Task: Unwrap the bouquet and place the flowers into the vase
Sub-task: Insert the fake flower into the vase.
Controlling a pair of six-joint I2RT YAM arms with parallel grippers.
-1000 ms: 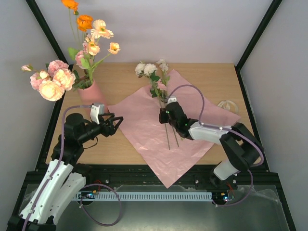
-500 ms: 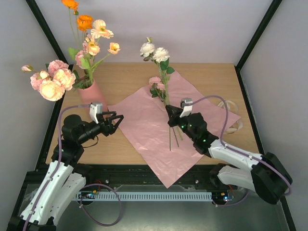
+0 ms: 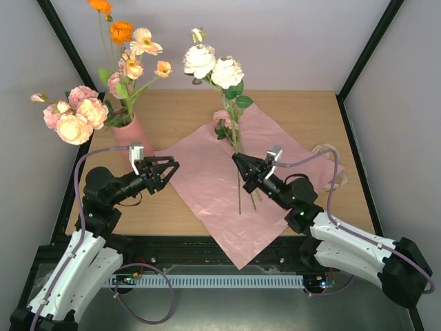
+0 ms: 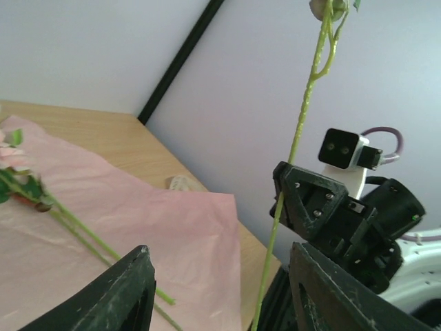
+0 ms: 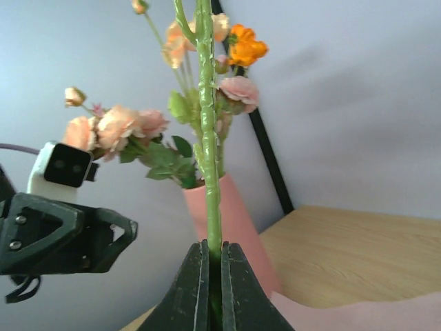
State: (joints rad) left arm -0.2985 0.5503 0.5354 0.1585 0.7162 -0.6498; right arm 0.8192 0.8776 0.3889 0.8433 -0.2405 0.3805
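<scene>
Cream roses (image 3: 213, 67) lifted higher; right fingers (image 5: 195, 289) clamped on stem (image 5: 208, 172); left fingers (image 4: 120, 296) apart, empty.

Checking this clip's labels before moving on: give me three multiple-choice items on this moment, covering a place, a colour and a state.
1. Where does the vase stand?
A. on the pink sheet
B. at the far left of the table
C. at the right edge

2. What colour are the blooms on the stem in the right gripper?
A. cream-white
B. orange
C. pink

3. How is the left gripper?
A. shut on a stem
B. shut on the sheet
C. open, holding nothing

Answers:
1 B: it stands on bare wood at the left.
2 A: both raised blooms are cream-white.
3 C: its fingers are spread, and the left wrist view shows nothing gripped.
</scene>
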